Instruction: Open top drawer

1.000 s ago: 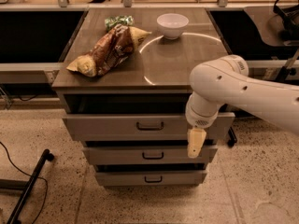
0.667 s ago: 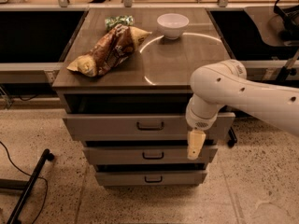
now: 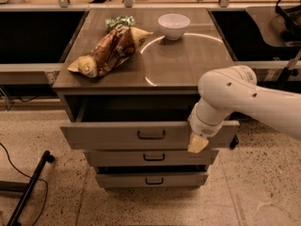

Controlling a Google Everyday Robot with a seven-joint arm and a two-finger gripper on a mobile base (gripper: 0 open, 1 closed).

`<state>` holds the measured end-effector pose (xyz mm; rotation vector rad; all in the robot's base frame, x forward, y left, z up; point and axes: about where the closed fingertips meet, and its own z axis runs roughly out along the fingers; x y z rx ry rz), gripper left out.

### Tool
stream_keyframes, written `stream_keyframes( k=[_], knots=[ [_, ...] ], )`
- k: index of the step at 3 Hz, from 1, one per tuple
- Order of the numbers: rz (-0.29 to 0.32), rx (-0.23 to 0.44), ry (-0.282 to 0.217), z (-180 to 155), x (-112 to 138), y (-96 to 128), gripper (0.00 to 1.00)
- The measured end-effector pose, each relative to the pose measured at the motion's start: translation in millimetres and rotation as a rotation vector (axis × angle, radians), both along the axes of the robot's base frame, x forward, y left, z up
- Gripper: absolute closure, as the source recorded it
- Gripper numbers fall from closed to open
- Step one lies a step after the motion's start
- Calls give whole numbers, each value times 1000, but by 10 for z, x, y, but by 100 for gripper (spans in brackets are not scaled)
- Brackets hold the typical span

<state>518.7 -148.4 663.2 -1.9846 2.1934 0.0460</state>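
- The top drawer (image 3: 113,135), a wide pale grey front with a dark loop handle, stands pulled out of the brown-topped cabinet (image 3: 188,65). Its face points at the camera and its long axis runs left to right.
- Its interior lies in shadow; I cannot tell what it holds.
- The gripper (image 3: 197,144), pale yellow on the white arm (image 3: 244,95), hangs pointing down before the drawer's right end; whether it is open or closed cannot be told.
- Two shorter grey lower drawers (image 3: 154,157) sit further back.
- On top lie a crumpled brown chip bag (image 3: 110,51), a green packet (image 3: 118,21) and a white bowl (image 3: 173,26).
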Motion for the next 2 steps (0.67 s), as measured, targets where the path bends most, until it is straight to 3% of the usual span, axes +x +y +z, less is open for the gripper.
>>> stream_keyframes(
  k=[1,2],
  knots=[
    [17,41,5,170,-346,-39,78],
    [34,72,13,233,-528,-14,99]
  ],
)
